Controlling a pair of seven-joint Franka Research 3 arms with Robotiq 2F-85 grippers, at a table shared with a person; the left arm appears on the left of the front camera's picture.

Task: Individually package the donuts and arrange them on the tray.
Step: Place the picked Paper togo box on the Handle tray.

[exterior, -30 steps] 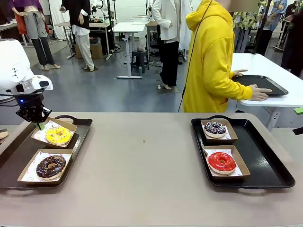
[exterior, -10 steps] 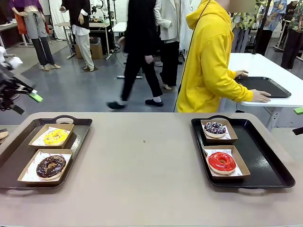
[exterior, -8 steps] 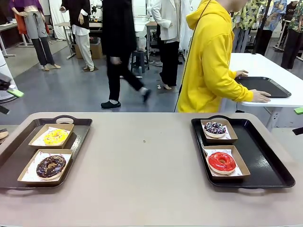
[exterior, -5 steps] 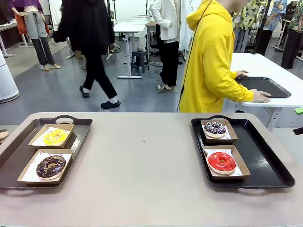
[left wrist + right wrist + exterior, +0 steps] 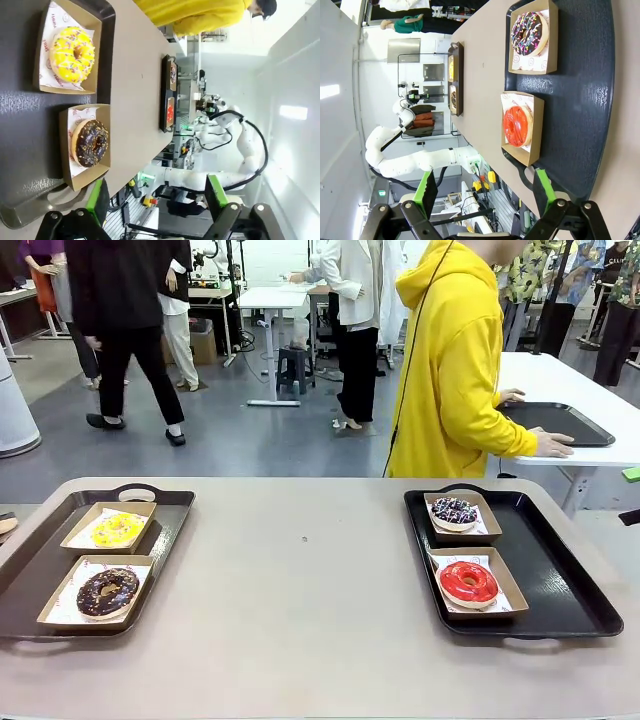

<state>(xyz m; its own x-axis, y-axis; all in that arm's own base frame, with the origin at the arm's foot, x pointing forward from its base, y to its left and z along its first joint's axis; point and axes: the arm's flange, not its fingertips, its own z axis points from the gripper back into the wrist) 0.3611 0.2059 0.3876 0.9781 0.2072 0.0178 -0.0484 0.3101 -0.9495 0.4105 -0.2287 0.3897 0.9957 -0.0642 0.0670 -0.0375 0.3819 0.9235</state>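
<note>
Four ring donuts are each sitting in a shallow brown cardboard box: yellow-iced point(image 5: 118, 529) and chocolate sprinkled point(image 5: 107, 591) on the black tray point(image 5: 30, 570) at the counter's left edge, dark purple sprinkled point(image 5: 454, 511) and glossy red point(image 5: 468, 582) on the black tray point(image 5: 560, 580) at the right edge. Left pincer point(image 5: 152, 200) and right pincer point(image 5: 485, 190) are hanging spread apart, holding nothing. Packaging is looking complete, so next probably calls only for checking the arrangement.

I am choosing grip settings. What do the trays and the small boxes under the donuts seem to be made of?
The right tray and the left tray look like hard black plastic with a slightly glossy, textured finish: light reflects off them in the wrist views. The boxes, such as the one under the red donut, look like matte brown cardboard lined with printed white paper.
</note>
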